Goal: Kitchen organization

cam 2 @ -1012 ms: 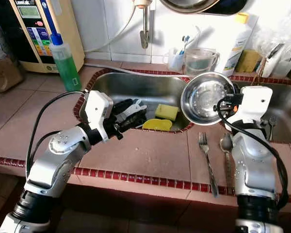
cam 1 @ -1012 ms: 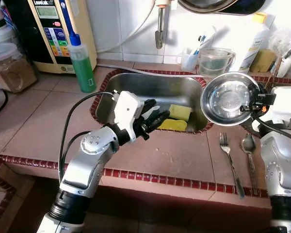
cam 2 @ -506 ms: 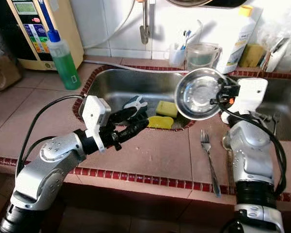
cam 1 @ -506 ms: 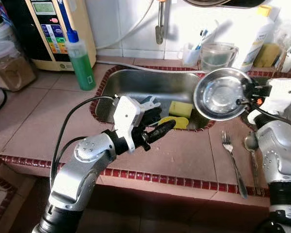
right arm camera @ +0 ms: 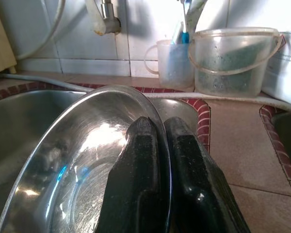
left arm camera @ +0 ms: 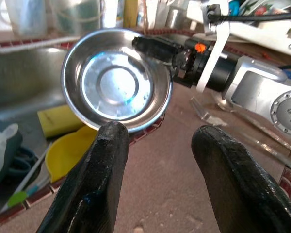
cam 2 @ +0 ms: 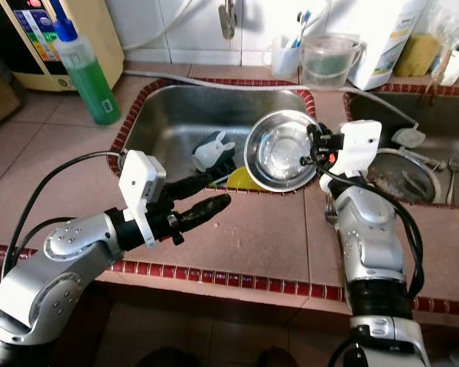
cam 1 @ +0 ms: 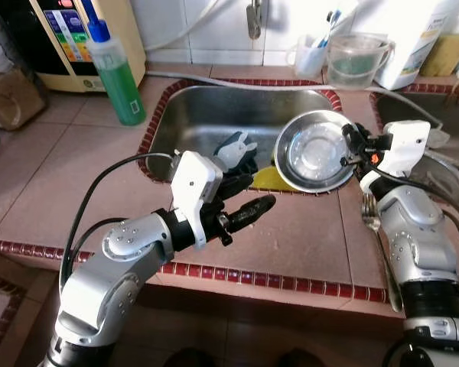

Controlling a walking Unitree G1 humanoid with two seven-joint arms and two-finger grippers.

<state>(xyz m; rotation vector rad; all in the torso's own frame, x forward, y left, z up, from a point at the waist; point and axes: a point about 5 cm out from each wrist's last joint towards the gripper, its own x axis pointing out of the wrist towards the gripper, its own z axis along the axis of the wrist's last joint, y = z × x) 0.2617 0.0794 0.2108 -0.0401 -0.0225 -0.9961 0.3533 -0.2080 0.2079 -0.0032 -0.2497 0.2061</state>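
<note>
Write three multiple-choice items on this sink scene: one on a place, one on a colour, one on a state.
1. Where is the steel bowl?
A. flat on the sink floor
B. held over the sink's right edge
C. on the floor

2. What colour is the liquid in the bottle?
A. green
B. red
C. clear

3. How is the left gripper?
A. shut on a fork
B. shut on the bowl
C. open, holding nothing

Answers: B, the right gripper pinches its rim above the sink; A, the bottle shows green; C, its fingers are spread with nothing between.
</note>
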